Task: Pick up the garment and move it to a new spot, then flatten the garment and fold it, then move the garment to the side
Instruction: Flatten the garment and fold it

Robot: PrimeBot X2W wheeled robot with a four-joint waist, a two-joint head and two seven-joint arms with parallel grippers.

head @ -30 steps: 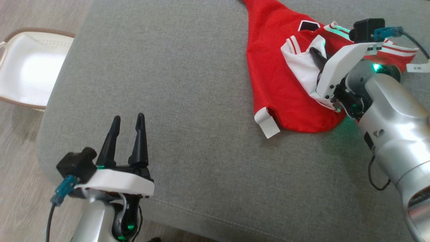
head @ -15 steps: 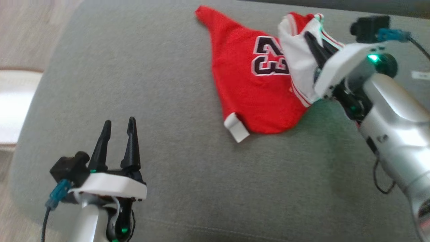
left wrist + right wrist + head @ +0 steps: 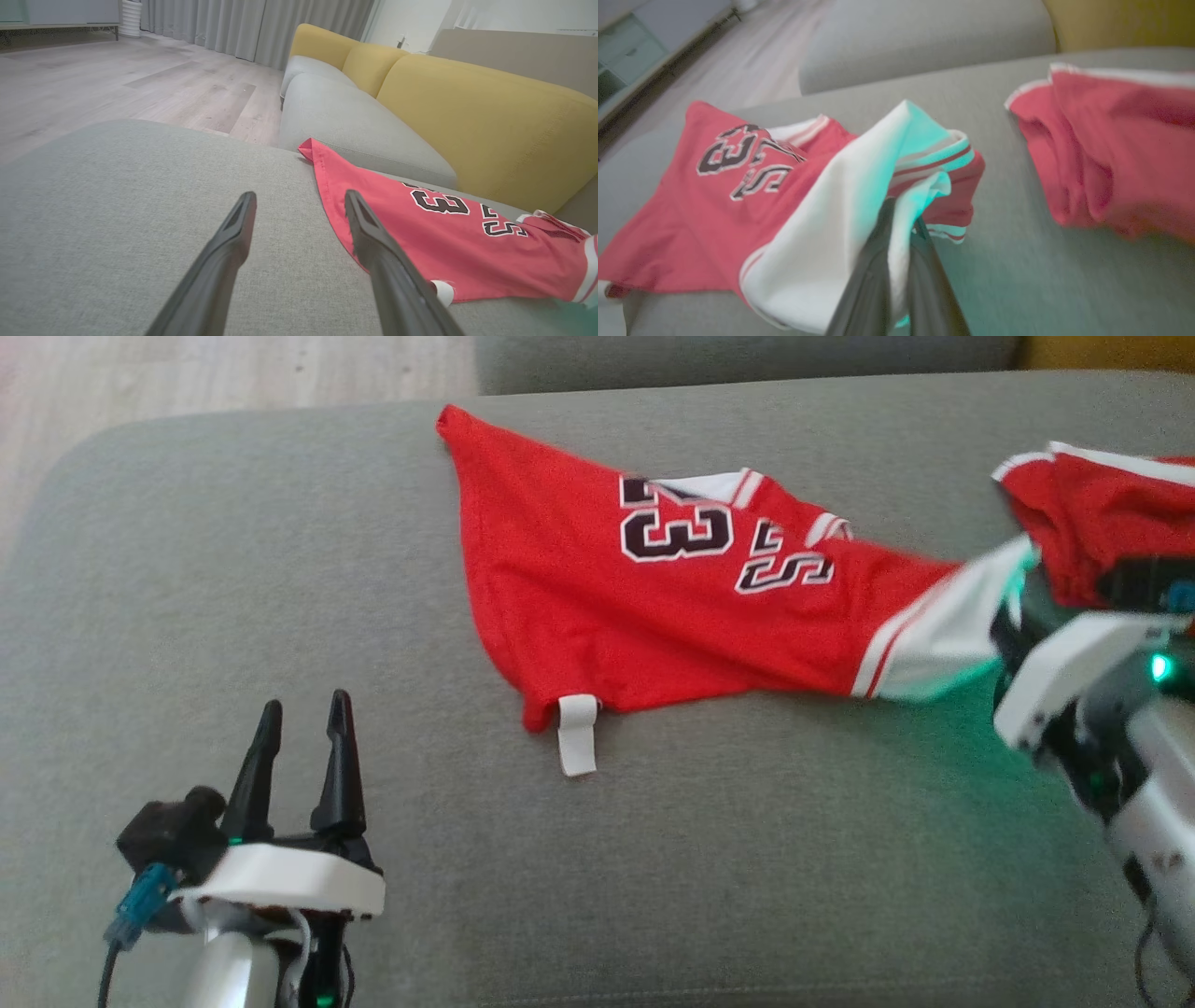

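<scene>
**Right pincer drags the jersey by its white trim**

Right pincer (image 3: 901,219) is clamped on a fold of white, striped trim at one end of the red garment (image 3: 597,607). Its fingers are pressed together, with cloth bunched over them. Left pincer (image 3: 304,705) hangs wide and empty over the near left of the grey sofa cushion (image 3: 233,569), well apart from the cloth.

The garment lies stretched across the middle of the cushion, its far corner pointing away and its gripped end raised toward the right. The step looks like carrying it to a new spot. To do that well, the grip should stay firm and rise enough that the trailing body lifts instead of scrubbing into creases. It should set down clear of the other red cloth (image 3: 1092,513) at the right; whether that piece belongs to the garment, I cannot tell. Laying it down tail first would ease flattening.

Black numerals edged in white run across the chest. A "3" reads clearly, but its neighbours are creased and uncertain. A white tab (image 3: 577,733) at the hem shows no legible print.
</scene>
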